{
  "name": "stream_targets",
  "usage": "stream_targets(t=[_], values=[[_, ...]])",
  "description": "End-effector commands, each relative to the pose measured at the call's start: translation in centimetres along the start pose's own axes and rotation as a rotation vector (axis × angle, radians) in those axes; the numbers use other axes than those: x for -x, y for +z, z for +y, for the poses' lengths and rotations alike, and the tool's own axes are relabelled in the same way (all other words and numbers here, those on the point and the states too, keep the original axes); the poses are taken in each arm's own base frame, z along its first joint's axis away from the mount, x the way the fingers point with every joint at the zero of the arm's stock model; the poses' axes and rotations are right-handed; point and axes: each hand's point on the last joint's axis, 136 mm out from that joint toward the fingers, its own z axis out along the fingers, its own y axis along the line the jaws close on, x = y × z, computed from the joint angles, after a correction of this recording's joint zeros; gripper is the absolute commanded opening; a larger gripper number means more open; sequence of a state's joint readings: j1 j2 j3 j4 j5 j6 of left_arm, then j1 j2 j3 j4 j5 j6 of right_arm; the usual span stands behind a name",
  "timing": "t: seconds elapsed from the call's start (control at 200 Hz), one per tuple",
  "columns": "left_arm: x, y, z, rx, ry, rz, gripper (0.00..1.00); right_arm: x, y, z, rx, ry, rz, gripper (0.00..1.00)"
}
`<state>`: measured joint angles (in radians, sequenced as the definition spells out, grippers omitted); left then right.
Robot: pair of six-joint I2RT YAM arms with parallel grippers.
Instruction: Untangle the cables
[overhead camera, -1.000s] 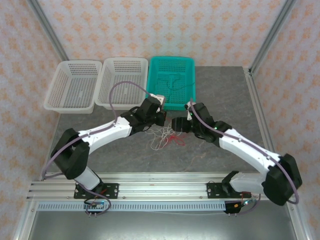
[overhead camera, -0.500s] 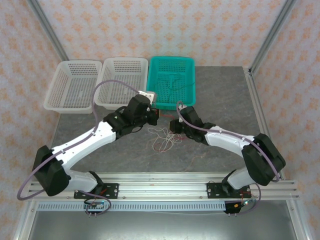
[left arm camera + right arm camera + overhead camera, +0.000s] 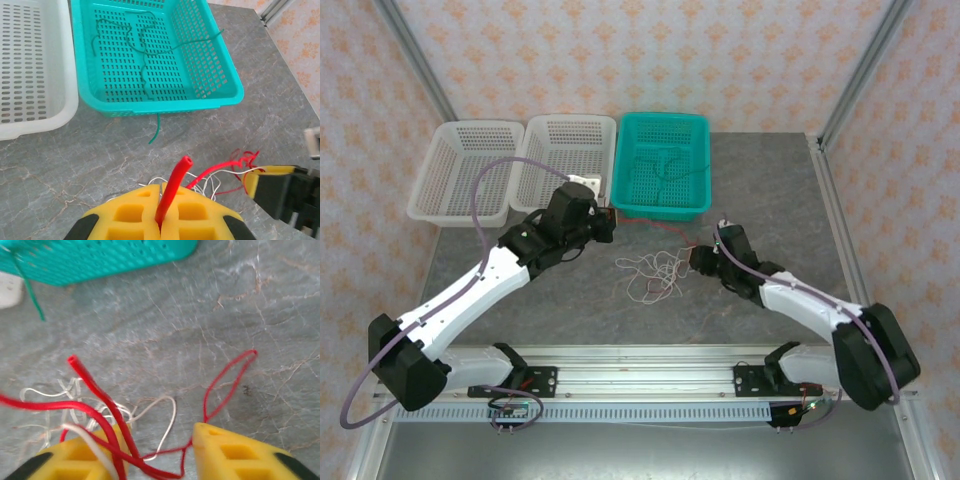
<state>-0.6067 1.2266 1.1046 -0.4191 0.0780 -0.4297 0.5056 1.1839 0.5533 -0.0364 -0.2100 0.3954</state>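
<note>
The overhead camera looks down from behind the arm bases [image 3: 515, 378] onto the grey marbled table [image 3: 770, 200]. The left wrist camera sits high, facing the teal perforated plastic basket [image 3: 663, 170], and the right one low and close over the wires, with the basket shared by all views.

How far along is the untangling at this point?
Done: a green wire lies in the teal basket, apart from the pile. In hand: the left gripper is shut on a red wire that leads back to the tangle; the right gripper, jaws apart, straddles red loops of it. Left: the red and white wires lie knotted together on the table.
</note>
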Motion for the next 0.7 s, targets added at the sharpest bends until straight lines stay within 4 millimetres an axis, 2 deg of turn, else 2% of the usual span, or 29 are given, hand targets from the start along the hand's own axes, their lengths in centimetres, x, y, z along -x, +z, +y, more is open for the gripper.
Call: stream_targets(t=[0.0, 0.21, 0.29, 0.35, 0.49, 0.611, 0.696], values=[[1.4, -0.7, -0.6, -0.018, -0.021, -0.038, 0.00, 1.8, -2.9, 1.7, 0.060, -0.055, -0.050, 0.62], [1.6, -0.5, -1.5, -0.049, 0.005, -0.030, 0.00, 5.3, -10.2, 4.3, 0.123, -0.182, -0.174, 0.76], [1.5, -0.4, -2.5, -0.085, 0.015, -0.026, 0.00, 6.4, -12.4, 6.7, 0.231, -0.242, -0.223, 0.79], [1.5, -0.4, -3.2, -0.110, 0.018, -0.022, 0.00, 7.0, -13.1, 8.6, 0.312, -0.280, -0.243, 0.79], [2.0, -0.7, -4.9, -0.159, 0.034, -0.021, 0.00, 7.0, -11.7, 12.3, 0.472, -0.377, -0.223, 0.80], [2.4, -1.2, -6.1, -0.188, 0.046, -0.029, 0.00, 6.5, -8.8, 14.3, 0.530, -0.429, -0.213, 0.81], [2.8, -1.6, -5.9, -0.173, 0.033, -0.048, 0.00, 5.4, -6.2, 15.0, 0.548, -0.444, -0.150, 0.79]])
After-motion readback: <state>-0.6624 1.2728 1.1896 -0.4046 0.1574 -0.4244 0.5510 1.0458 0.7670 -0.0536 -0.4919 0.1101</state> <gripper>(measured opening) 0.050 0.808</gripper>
